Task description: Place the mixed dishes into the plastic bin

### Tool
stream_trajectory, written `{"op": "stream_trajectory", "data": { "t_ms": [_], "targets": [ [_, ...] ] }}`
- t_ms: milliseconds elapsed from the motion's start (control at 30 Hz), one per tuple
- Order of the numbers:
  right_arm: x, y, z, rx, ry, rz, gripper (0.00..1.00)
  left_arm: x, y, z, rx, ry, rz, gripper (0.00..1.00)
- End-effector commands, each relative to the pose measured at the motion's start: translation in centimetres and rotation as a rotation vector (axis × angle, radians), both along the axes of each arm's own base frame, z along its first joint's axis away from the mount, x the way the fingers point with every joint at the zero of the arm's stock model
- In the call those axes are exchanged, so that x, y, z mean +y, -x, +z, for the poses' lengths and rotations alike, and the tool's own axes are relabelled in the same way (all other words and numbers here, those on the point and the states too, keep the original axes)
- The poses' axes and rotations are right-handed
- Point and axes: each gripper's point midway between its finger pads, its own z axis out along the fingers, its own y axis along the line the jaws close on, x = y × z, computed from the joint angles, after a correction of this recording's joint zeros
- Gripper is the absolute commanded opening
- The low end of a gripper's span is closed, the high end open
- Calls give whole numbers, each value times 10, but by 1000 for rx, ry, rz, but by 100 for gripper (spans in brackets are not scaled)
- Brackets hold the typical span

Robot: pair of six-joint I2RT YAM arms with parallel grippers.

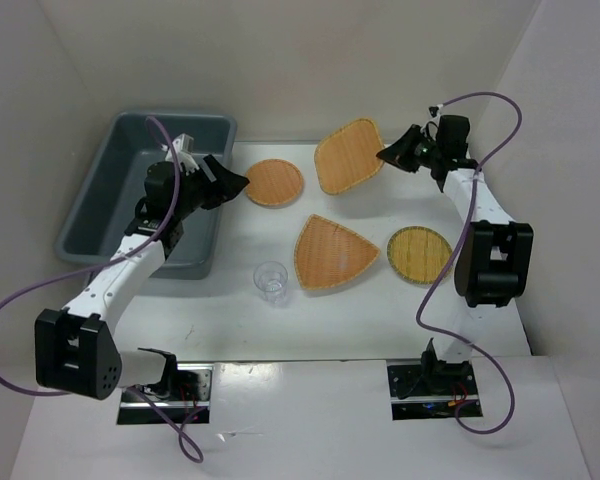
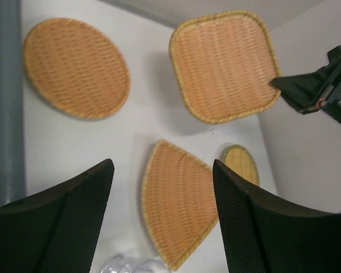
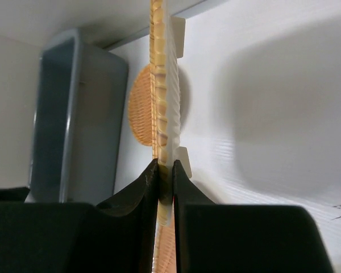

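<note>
Five dishes for you to log, all outside the plastic bin [image 1: 100,200].
1. Nearest you: clear cup [image 1: 271,281], upright on the table [image 1: 210,310].
2. Behind it: rounded-triangle tray [image 1: 332,252], lying flat.
3. To its right: yellower round tray [image 1: 419,254], flat.
4. Further back: orange round tray [image 1: 275,182], flat. The left gripper [image 1: 238,183] sits just beside it, jaws apart and empty, over the bin's right wall.
5. Farthest: rounded-square tray [image 1: 345,158], its right edge clamped between the closed jaws of the right gripper [image 1: 388,155].
</note>
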Motion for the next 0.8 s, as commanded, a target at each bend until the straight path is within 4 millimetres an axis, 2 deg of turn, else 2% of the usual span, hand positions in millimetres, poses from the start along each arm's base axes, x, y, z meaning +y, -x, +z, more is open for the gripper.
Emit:
{"op": "stream_trajectory", "data": {
  "t_ms": [0, 33, 100, 133, 167, 233, 333, 367, 400, 467, 567, 633, 767],
  "targets": [
    [6, 12, 61, -151, -34, 41, 0, -14, -15, 58, -196, 116, -52, 77],
    [8, 14, 61, -147, -47, 52, 0, -18, -18, 65, -214, 157, -62, 75],
    [15, 23, 76, -162, -91, 84, 0, -22, -22, 58, -203, 194, -72, 76],
    [18, 25, 73, -150, -110, 95, 0, -25, -26, 61, -213, 232, -82, 82],
    [22, 31, 79, -162, -128, 118, 0, -26, -29, 60, -214, 247, -81, 86],
    [24, 38, 87, -165, -146, 123, 0, -30, -36, 45, -186, 254, -91, 88],
    [37, 47, 100, -187, -164, 153, 0, -33, -43, 38, -178, 264, -98, 88],
    [44, 51, 101, -179, -176, 176, 0, -33, -44, 29, -158, 262, -96, 85],
    [46, 55, 110, -202, -187, 194, 0, -37, -45, 23, -145, 261, -104, 83],
    [59, 60, 109, -185, -210, 224, 0, -39, -52, 11, -115, 281, -98, 80],
    [70, 68, 121, -203, -230, 253, 0, -54, -55, -6, -74, 312, -137, 78],
    [78, 71, 126, -215, -243, 277, 0, -63, -60, -11, -56, 333, -155, 76],
    [97, 81, 131, -206, -284, 328, 0, -67, -67, -17, -33, 383, -158, 76]
  ]
}}
